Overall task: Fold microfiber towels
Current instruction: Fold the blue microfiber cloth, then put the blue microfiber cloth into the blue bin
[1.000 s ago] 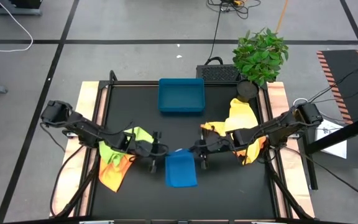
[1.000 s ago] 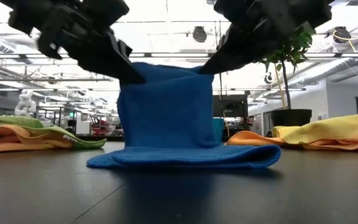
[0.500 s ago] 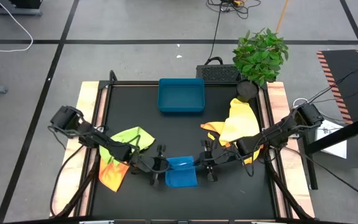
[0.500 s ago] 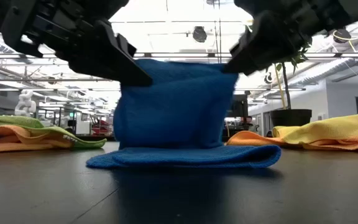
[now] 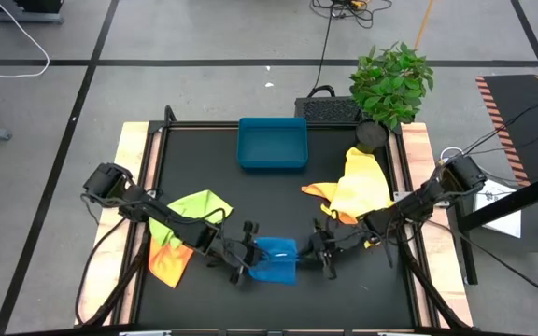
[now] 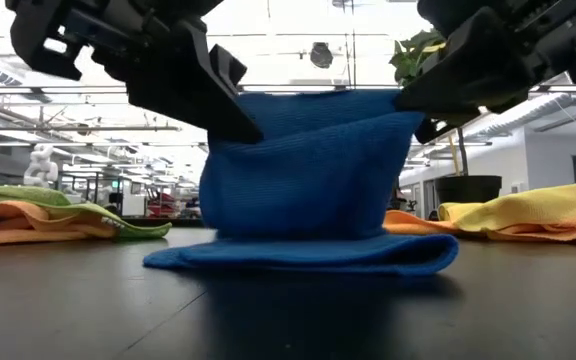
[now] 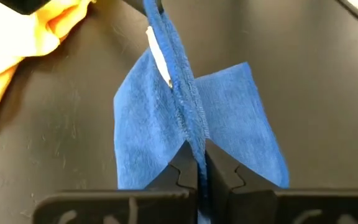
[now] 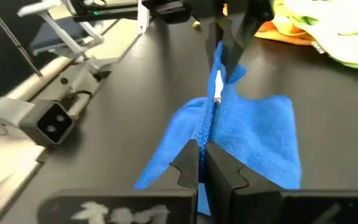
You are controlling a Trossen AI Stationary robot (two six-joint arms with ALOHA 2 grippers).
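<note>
Left gripper (image 7: 199, 171) and right gripper (image 8: 201, 163) each pinch one end of the blue towel's (image 6: 308, 185) raised edge between them, lower half on the table (image 6: 78, 310), ready to fold over.

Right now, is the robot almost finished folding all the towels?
Not nearly. The left gripper and right gripper pinch the blue towel, lifted mid-fold. The green and orange towels and the yellow and orange towels lie crumpled. The blue tray holds none.
</note>
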